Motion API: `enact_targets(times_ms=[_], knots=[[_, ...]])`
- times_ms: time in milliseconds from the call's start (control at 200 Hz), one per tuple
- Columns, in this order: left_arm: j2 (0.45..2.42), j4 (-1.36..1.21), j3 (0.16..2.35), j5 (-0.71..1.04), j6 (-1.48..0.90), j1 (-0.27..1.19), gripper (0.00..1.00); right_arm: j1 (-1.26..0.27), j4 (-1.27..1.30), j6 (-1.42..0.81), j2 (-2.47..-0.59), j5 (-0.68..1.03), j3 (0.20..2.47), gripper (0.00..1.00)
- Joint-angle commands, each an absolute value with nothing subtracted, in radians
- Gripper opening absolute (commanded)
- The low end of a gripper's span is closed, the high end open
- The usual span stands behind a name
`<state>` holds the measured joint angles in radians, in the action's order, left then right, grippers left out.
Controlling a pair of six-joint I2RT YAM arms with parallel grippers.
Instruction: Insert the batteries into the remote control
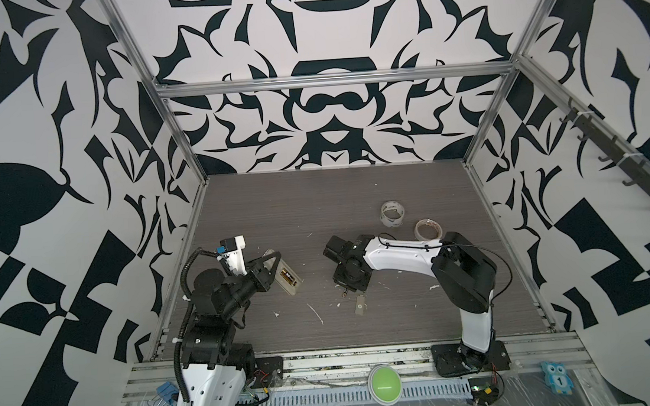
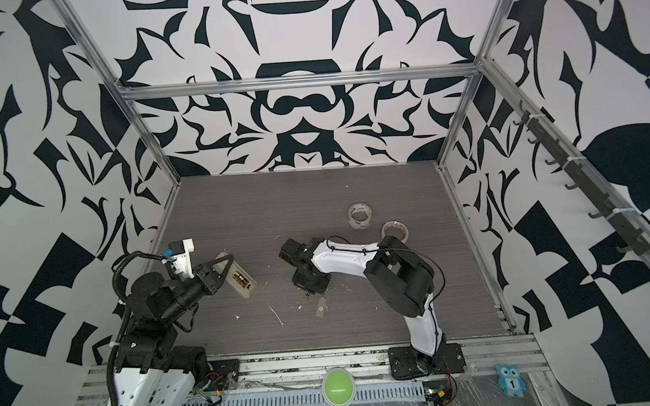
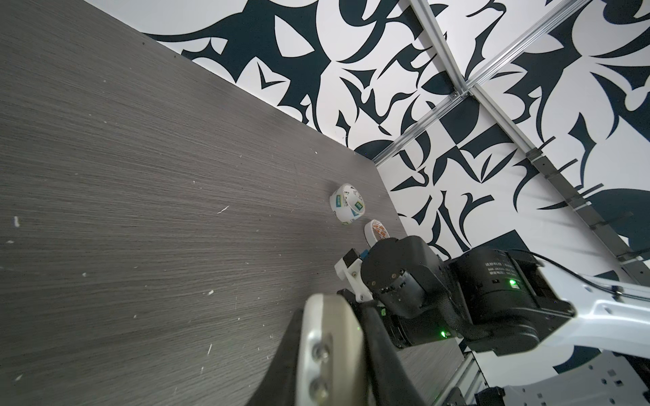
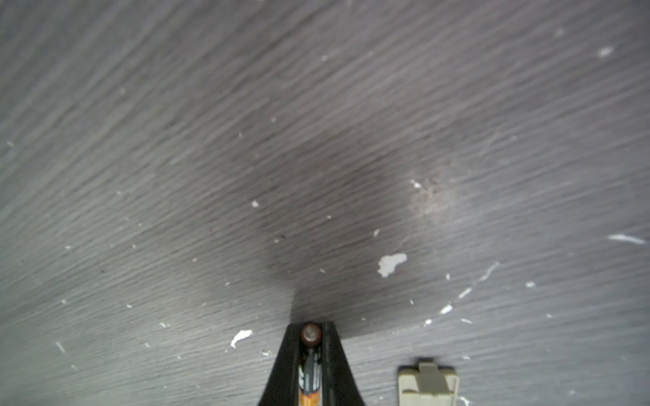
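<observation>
Slim white plastic remote control, back upward with its battery compartment open, is held left of centre, well above the grey wood-grain table. It is clenched across its far part by the left gripper. The compartment holds one dark, gold-ended cylindrical battery; the slot beside it appears vacant. A second battery is pinched lengthwise in the right gripper, low over the table right of centre and well apart from the remote. The detached beige plastic cover lies just beside that gripper.

Risks:
- The thin cell may pivot or slip in so narrow a grip.
- A skewed or reversed entry could jam it or dislodge the seated battery.
- Pressing down could shift the remote.
</observation>
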<state>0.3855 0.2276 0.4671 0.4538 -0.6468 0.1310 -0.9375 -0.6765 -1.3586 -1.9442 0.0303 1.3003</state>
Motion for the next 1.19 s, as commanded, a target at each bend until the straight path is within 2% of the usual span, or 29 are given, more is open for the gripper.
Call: enact_targets(times_ms=[0,300,600,840,1055,1190], knots=[[0.393,0.193,0.482,0.474,-0.642,0.127,0.00,-0.939,-0.787,-1.179,-2.023,-0.045,1.333,0.00],[0.468,0.184,0.485,0.537,-0.663,0.127,0.00,-0.933,-0.727,-0.763,-2.010,-0.086,1.292,0.00],[0.492,0.173,0.478,0.548,-0.677,0.127,0.00,-0.934,-0.751,-0.626,-2.036,-0.136,1.342,0.00],[0.491,0.181,0.478,0.554,-0.680,0.127,0.00,-0.934,-0.765,-0.580,-2.014,-0.153,1.353,0.15],[0.489,0.179,0.479,0.544,-0.676,0.127,0.00,-0.951,-0.761,-0.569,-2.006,-0.156,1.345,0.22],[0.484,0.178,0.479,0.543,-0.674,0.127,0.00,-0.952,-0.726,-0.548,-1.994,-0.084,1.331,0.25]])
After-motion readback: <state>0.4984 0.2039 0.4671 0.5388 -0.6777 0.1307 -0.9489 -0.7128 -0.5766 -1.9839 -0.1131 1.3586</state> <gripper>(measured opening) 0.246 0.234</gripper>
